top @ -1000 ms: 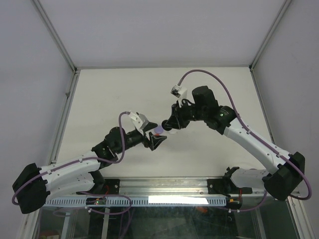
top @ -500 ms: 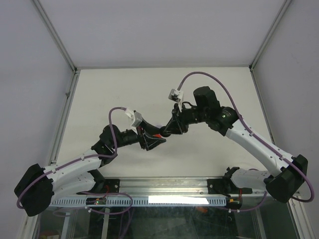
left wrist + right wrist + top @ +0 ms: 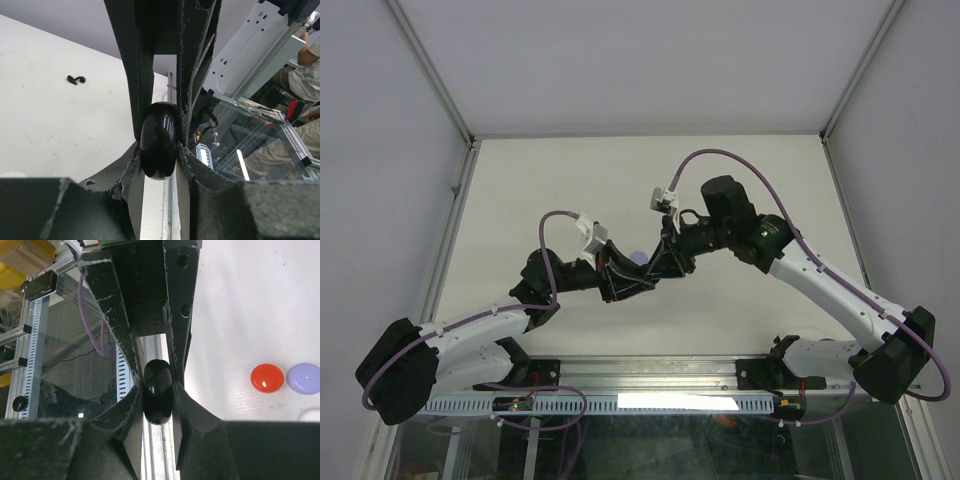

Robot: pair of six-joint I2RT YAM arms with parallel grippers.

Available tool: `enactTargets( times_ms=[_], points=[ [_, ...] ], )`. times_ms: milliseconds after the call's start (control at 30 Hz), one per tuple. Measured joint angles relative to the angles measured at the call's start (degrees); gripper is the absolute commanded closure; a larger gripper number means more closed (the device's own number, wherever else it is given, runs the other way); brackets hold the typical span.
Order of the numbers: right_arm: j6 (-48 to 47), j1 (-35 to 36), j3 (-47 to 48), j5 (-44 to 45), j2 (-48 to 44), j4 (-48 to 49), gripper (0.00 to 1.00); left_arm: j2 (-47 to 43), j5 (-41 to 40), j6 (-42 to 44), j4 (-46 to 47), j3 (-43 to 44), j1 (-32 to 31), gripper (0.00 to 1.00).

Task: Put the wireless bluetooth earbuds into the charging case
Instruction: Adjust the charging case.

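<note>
Top view: we see the left gripper [image 3: 636, 278] and right gripper [image 3: 662, 264] meeting tip to tip at centre frame, above the white table top [image 3: 560, 180]. What sits btwn them is hidden here. A small lilac round disc [image 3: 638, 258] peeks out just above the meeting spot.

Left wrist view: at centre frame we see the glossy black oval charging case [image 3: 158, 147]. The left gripper's fingers rise from the bottom edge and pinch it on both sides, w/ only the case's width left btwn them. The right gripper's fingers come down from the top edge and flank the case's upper part. A small black hooked earbud [image 3: 76, 79] lies on the table in the upper left, well apart from the case.

Right wrist view: same case, lower centre, squeezed by the right gripper's narrow-set fingers; the left gripper's fingers reach it from the top. A flat red round disc [image 3: 267, 377] and the lilac one lie side by side at right, apart from the case.
</note>
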Motion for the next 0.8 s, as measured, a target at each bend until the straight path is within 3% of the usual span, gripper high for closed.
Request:
enactTargets(
  times_ms=[167, 467, 800],
  points=[
    [-1.01, 0.02, 0.09, -0.57, 0.00, -0.35, 0.80, 0.46, 0.79, -1.25, 0.79, -0.04, 0.00, 1.00],
    [-1.03, 0.70, 0.15, 0.79, -1.03, 0.02, 0.66, 0.31, -0.07, -2.23, 4.26, -1.40, 0.00, 1.00],
    [0.92, 0.35, -2.29, 4.04, -4.57, 4.04, 0.61, -1.88, -0.17, -0.68, 0.31, -1.42, 0.00, 1.00]
  ],
)
